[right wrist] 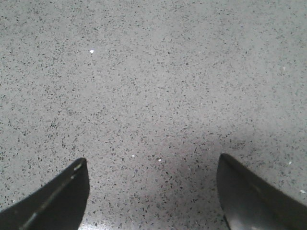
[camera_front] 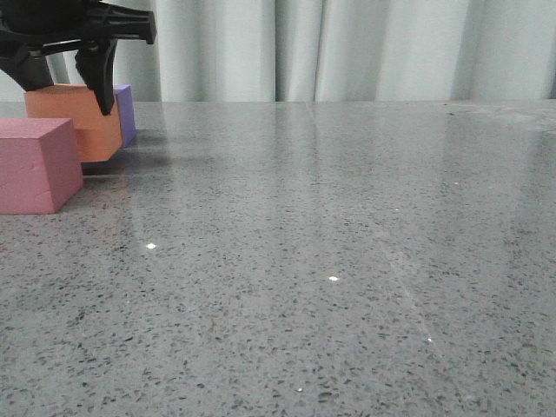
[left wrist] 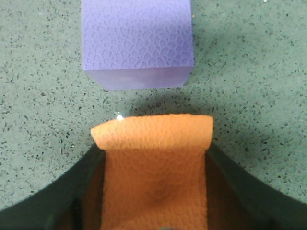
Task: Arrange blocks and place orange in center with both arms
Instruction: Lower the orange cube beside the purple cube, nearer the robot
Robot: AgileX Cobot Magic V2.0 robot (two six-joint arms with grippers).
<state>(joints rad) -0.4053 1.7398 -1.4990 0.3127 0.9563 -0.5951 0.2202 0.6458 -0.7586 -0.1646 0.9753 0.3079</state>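
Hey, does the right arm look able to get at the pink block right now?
Probably not easily. The pink block sits at the table's far left, beside the left gripper holding the orange block; the right gripper sees only bare table.

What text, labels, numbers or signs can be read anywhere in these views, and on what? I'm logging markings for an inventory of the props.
None: no view shows any writing.
orange cube: only pebbled texture, no print.
purple cube: textured, unmarked.
pink cube: plain faces with faint scuffs.
left gripper, right gripper: plain black, no label visible.
table and curtain: no signs.
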